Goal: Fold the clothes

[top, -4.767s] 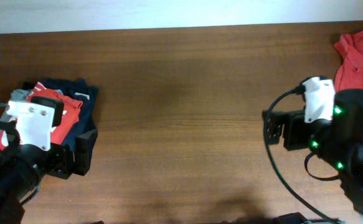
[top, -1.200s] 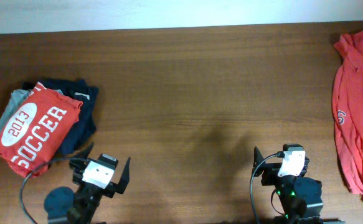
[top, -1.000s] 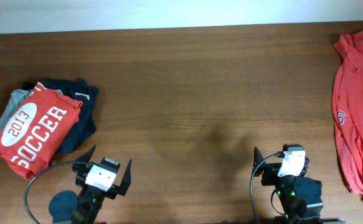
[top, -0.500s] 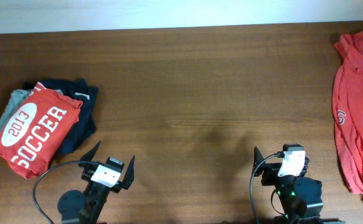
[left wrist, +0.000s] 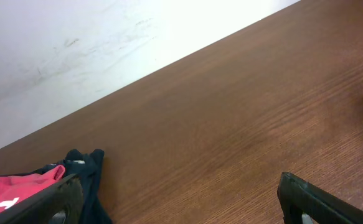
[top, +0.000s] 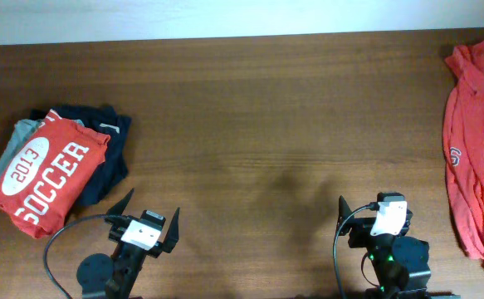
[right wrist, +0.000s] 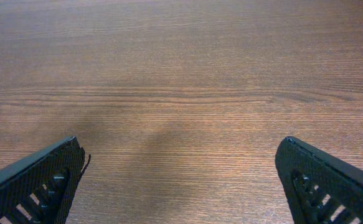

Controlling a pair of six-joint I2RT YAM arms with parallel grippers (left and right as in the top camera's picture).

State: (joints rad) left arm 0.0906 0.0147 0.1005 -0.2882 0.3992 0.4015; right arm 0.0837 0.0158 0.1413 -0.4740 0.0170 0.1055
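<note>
Left pincer (top: 148,218) and right pincer (right wrist: 178,142) are open, empty. Better to grip the loose shirt (top: 470,149) at its shoulders and spread it flat first.

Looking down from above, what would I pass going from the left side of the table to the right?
folded red "2013 SOCCER" T-shirt → left gripper → right gripper → unfolded orange-red T-shirt

You'll find the folded T-shirt (top: 46,176) at the desk's (top: 258,108) left end, lying on a stack of other folded garments (top: 115,137). The loose T-shirt (top: 470,158) lies along the right edge, front to back. At the front edge, the left gripper (top: 152,205) sits before the stack and the right gripper (top: 376,208) sits left of the loose T-shirt.
</note>
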